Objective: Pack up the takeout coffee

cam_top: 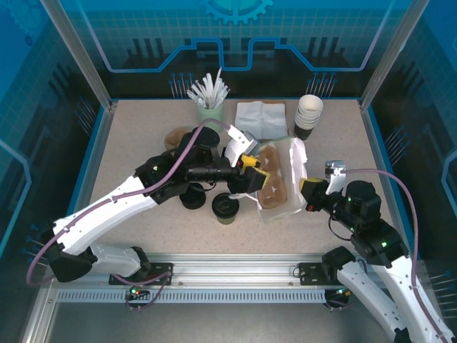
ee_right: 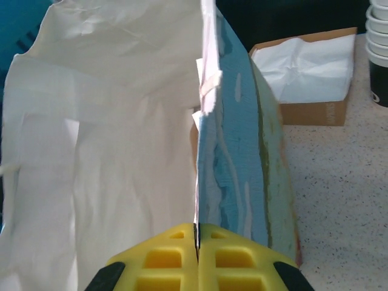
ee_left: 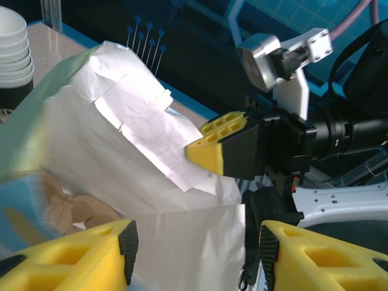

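Observation:
The takeout coffee [cam_top: 226, 207], a small greenish cup with a black lid, stands upright on the table just left of the paper bag [cam_top: 275, 180]. The white bag lies open, a brown cup carrier showing inside. My left gripper [cam_top: 250, 168] hovers at the bag's left rim. In the left wrist view my left gripper [ee_left: 194, 254] is open, its yellow fingers apart with the bag's white wall [ee_left: 182, 242] between them. My right gripper [cam_top: 308, 189] is shut on the bag's right edge. That edge [ee_right: 203, 121] runs straight up from the closed right gripper [ee_right: 196, 242].
A squat black round piece [cam_top: 191, 196] sits left of the coffee, under the left arm. At the back stand a cup of white stirrers [cam_top: 211, 100], a napkin box [cam_top: 260, 118] and a stack of lidless cups [cam_top: 309, 114]. The enclosure's blue walls ring the table.

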